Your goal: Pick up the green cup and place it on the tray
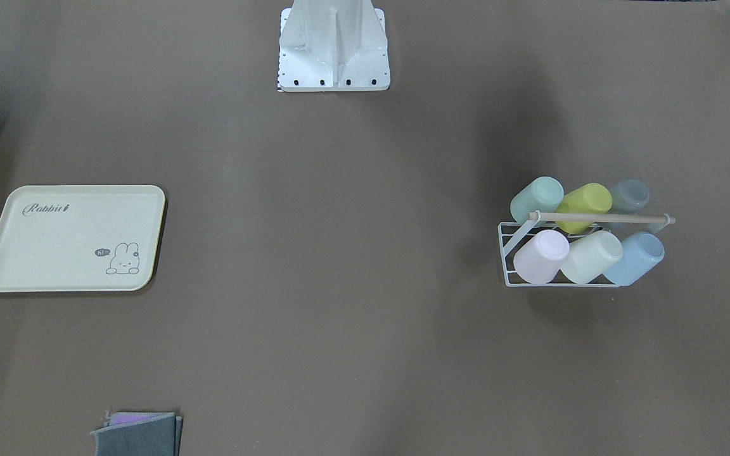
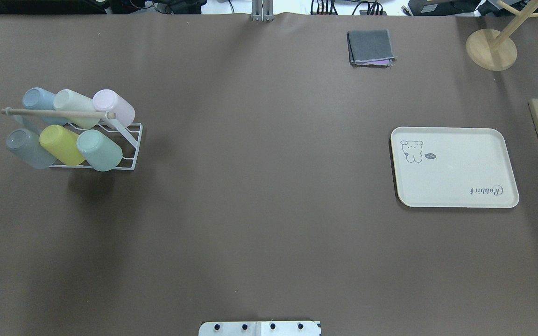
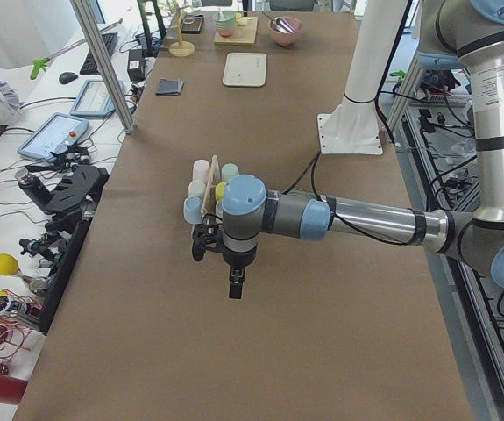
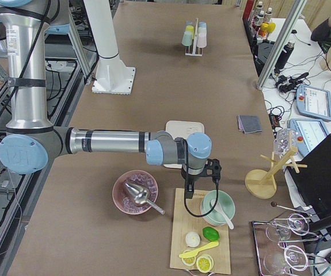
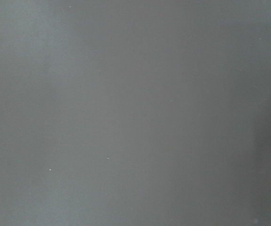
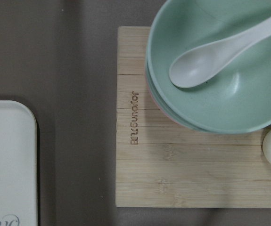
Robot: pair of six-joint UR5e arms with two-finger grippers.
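Note:
The green cup (image 2: 99, 150) lies tilted in a white wire rack (image 2: 133, 144) at the table's left end. It is the end cup of the row nearer the robot, beside a yellow cup (image 2: 61, 144). It also shows in the front view (image 1: 536, 197). The cream tray (image 2: 460, 158) lies bare at the right end and shows in the front view (image 1: 54, 253). My left gripper (image 3: 235, 288) hangs above bare table just short of the rack; I cannot tell whether it is open. My right gripper (image 4: 188, 185) hangs over a wooden board beside the tray; I cannot tell its state.
The rack holds several cups under a wooden handle bar (image 2: 59, 112). A folded grey cloth (image 2: 371, 47) lies at the far edge. The wooden board (image 6: 196, 179) by the tray's corner (image 6: 8, 155) carries a green bowl (image 6: 229, 94) with a spoon. A pink bowl (image 4: 133, 192) stands nearby.

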